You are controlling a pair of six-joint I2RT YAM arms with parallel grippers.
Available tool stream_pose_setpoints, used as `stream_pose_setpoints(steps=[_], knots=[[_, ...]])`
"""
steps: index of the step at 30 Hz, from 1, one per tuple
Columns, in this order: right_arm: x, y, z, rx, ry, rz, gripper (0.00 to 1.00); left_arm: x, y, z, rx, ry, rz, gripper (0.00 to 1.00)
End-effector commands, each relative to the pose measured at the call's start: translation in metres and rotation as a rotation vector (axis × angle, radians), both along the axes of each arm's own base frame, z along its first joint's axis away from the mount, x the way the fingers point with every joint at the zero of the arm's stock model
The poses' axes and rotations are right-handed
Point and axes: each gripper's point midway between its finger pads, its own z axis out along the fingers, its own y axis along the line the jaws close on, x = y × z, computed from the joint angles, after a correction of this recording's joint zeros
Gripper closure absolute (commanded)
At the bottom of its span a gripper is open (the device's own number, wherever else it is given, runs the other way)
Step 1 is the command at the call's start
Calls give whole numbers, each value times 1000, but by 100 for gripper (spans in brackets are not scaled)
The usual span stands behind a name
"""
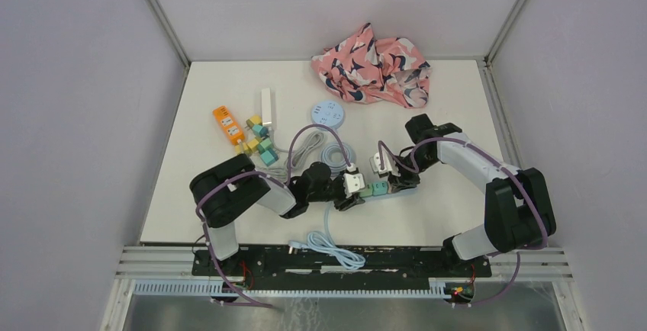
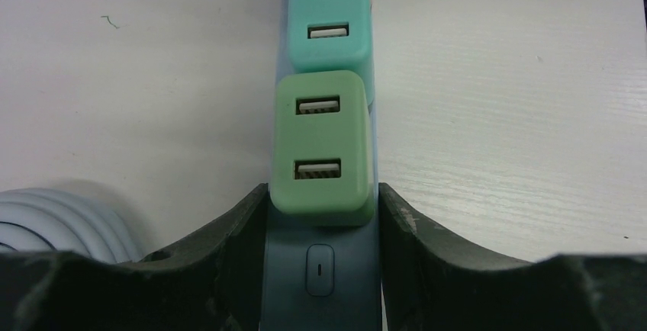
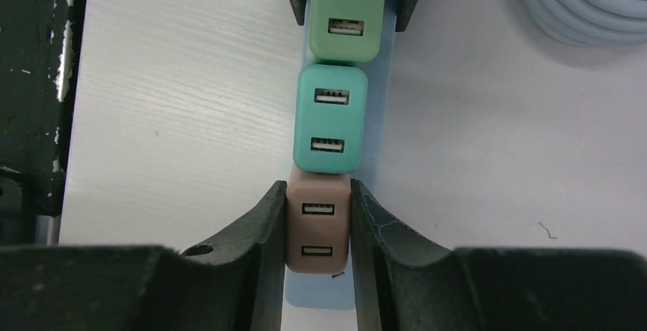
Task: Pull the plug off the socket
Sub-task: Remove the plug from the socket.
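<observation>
The socket is a blue power strip [image 2: 320, 270] lying on the white table, with three USB plugs seated in a row. My left gripper [image 2: 322, 209] is shut on the strip's switch end, its fingers [image 2: 236, 247] pressed to both sides just behind the green plug [image 2: 324, 148]. A teal plug [image 3: 330, 121] sits in the middle. My right gripper [image 3: 318, 194] is shut on the brown plug [image 3: 317, 228] at the strip's other end, which still sits on the strip [image 3: 320, 293]. From above, the two grippers [image 1: 349, 194] [image 1: 397, 182] face each other along the strip [image 1: 374, 191].
A coiled pale-blue cable [image 3: 587, 3] lies beside the strip. Further back are a pink patterned cloth [image 1: 374, 64], a round white socket [image 1: 328, 112], an orange device [image 1: 227, 125], a white bar [image 1: 266, 106] and several coloured plug cubes [image 1: 259, 144]. Another cable [image 1: 332, 243] loops at the near edge.
</observation>
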Motion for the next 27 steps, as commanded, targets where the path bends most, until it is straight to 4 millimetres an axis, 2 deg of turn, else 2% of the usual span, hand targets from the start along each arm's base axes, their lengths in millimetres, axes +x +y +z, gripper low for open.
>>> stream_pose_setpoints(steps=[1,4,8,10,15,18,21,23,24,27], knots=[[-28,5,14,81,14,130,100,-5,8,-5,11,50,32,97],[-31,21,22,126,11,147,100,-5,6,-3,7,51,26,97],[-10,34,33,141,9,10,100,-6,7,-4,11,54,25,97],[-1,28,32,101,-9,-24,100,-6,8,-5,15,57,28,97],[9,-7,18,-26,-57,-38,100,-6,8,-6,15,58,28,97],[-2,-12,16,-40,-47,29,100,-6,8,-6,15,56,29,97],[-34,-3,23,50,20,174,100,-6,9,-5,14,55,32,97],[-48,6,29,108,55,220,100,-6,8,-5,13,55,30,97],[-51,11,30,124,65,227,100,-6,8,-5,12,54,30,97],[-37,27,33,142,53,159,100,-6,8,-5,12,59,31,97]])
